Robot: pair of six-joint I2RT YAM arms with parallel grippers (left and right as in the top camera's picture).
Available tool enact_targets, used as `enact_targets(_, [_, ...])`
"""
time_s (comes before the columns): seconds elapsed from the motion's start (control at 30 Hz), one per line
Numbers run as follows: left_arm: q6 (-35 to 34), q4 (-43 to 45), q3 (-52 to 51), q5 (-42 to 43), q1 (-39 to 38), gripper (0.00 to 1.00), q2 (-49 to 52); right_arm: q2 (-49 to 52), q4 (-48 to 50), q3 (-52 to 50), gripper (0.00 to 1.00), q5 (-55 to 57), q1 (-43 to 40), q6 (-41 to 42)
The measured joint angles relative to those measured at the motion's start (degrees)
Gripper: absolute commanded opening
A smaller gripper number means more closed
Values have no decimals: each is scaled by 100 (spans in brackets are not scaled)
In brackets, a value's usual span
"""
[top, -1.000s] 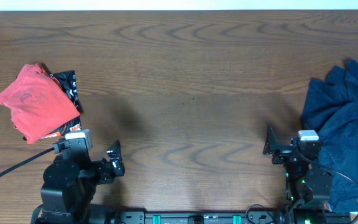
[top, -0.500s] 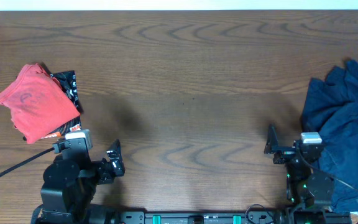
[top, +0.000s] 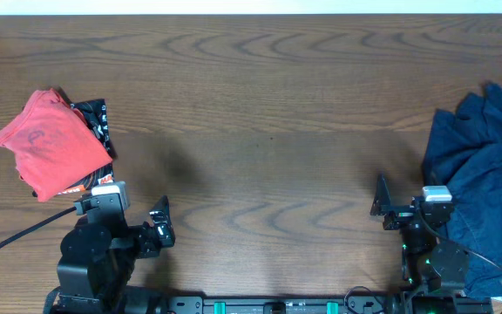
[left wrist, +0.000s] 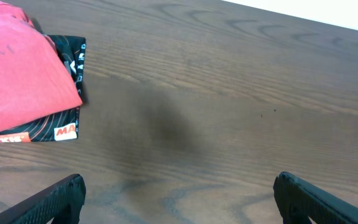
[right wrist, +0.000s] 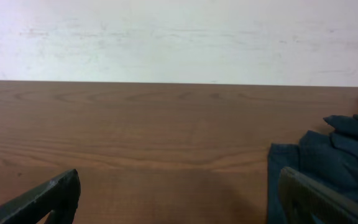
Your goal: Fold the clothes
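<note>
Overhead: folded coral-red cotton shirt (top: 46,144) is lying atop black printed shirt (top: 95,119), left; crumpled dark-navy shirt (top: 482,174) is bunching right; left gripper (left wrist: 179,180) and right gripper (right wrist: 179,174) are gaping wide, empty.

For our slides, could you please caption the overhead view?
Left gripper and right gripper open over the wooden table; red shirt on black shirt at left, crumpled navy shirt at right.

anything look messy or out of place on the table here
The navy shirt lies crumpled in a heap at the right edge of the table, not folded. On the left, the red shirt sits askew on the folded black shirt. Nothing looks damaged.
</note>
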Motion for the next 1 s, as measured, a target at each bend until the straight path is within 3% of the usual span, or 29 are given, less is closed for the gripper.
enact_targets(0.43, [-2, -2, 0, 2, 31, 98, 0, 0, 0, 0, 99, 2, 0, 0])
enact_targets(0.63, [0, -98, -72, -7, 656, 98, -79, 0, 0, 0, 99, 2, 0, 0])
enact_targets(0.8, [0, 168, -811, -127, 1014, 98, -603, -11, -2, 0, 99, 2, 0, 0])
enact_targets(1.0, [0, 1561, -2347, -146, 1043, 98, -1606, -11, -9, 0, 99, 2, 0, 0])
